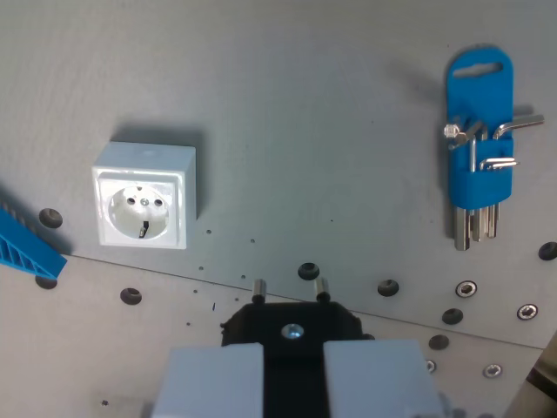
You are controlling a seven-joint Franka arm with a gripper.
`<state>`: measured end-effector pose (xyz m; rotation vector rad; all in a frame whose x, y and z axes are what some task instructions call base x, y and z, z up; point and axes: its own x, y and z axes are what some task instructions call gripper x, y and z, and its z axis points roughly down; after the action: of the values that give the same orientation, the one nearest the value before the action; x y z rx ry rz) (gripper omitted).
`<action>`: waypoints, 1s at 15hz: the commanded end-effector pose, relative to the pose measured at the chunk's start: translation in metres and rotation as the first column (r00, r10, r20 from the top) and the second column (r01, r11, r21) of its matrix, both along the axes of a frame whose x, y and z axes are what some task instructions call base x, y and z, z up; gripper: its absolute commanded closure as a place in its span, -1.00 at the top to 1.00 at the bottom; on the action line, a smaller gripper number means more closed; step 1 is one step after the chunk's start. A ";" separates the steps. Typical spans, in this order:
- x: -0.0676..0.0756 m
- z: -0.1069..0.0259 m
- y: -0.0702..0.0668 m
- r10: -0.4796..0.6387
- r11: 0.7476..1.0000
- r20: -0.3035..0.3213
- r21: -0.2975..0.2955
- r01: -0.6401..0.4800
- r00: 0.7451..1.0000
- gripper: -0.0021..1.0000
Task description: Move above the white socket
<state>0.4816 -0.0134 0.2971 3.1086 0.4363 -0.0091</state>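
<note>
The white socket [144, 196] is a square box with two round holes, lying on the grey plate at the wrist view's left. My gripper [293, 353] is at the bottom centre, shut on a black plug [291, 324]. The plug's two metal pins [258, 288] point away from me. My pale fingers [218, 379] flank the plug's black body. The socket is up and to the left of the plug, well apart from it.
A blue holder with metal hex keys [479, 148] lies at the upper right. A blue ribbed part [26, 248] juts in at the left edge, just left of the socket. Several holes [130, 296] and screws [466, 288] dot the lower plate.
</note>
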 end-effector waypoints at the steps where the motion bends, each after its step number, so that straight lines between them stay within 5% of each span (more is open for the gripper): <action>1: 0.000 0.000 0.000 0.000 1.000 0.001 0.000 0.000 1.000 -1.00; 15: -0.005 -0.010 0.004 -0.010 1.000 0.021 0.001 0.010 1.000 -1.00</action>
<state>0.4797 -0.0114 0.2917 3.1098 0.4381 -0.0274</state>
